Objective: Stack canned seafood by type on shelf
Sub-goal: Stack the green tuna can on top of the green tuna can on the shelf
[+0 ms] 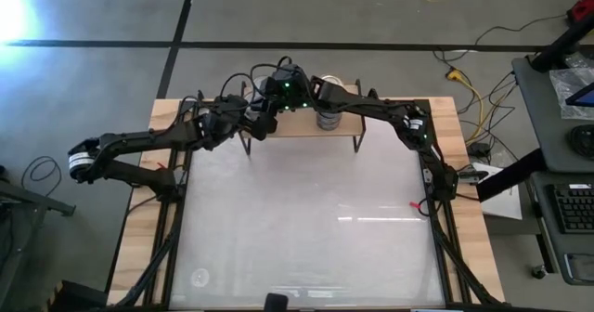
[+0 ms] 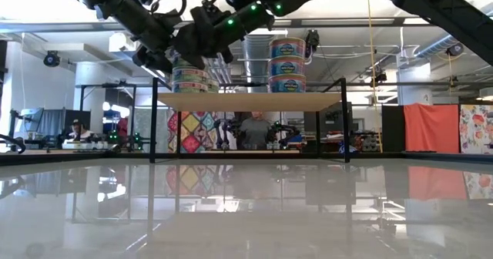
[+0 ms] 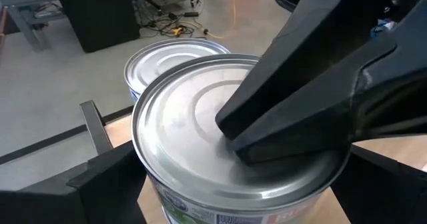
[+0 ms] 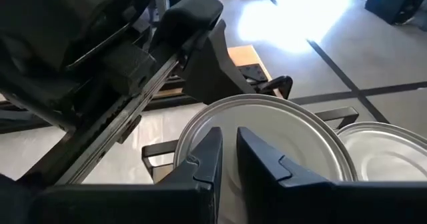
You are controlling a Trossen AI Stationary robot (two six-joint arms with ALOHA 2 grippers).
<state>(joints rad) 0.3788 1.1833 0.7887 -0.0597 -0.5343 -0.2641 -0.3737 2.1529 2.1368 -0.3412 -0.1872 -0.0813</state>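
Observation:
A light-wood shelf [image 1: 302, 126] on black wire legs stands at the table's far edge. On its right part is a stack of three tins [image 2: 287, 65]. Toward its left is a lower stack [image 2: 192, 79], with both grippers at its top. In the left wrist view a silver-topped tin [image 3: 193, 117] sits between my left gripper's [image 3: 240, 184] fingers, and a second silver-topped tin [image 3: 167, 54] stands behind it. My right gripper [image 4: 229, 159], fingers nearly together, rests on that tin's top [image 4: 300, 131]. My left gripper is open around the silver-topped tin, one finger [image 3: 100, 177] on each side, slanting down from the table's left. The tin stands upright on the left stack. My right gripper presses its shut fingertips [image 3: 267, 134] on the tin's lid, near its middle [image 3: 220, 144], slanting down from the table's right.
The two arms cross closely above the shelf's left half. The three-tin stack stands beneath the right arm [image 1: 371, 108]. The wide white table top [image 1: 306, 228] lies in front of the shelf. A person [image 2: 253, 129] sits in the room beyond.

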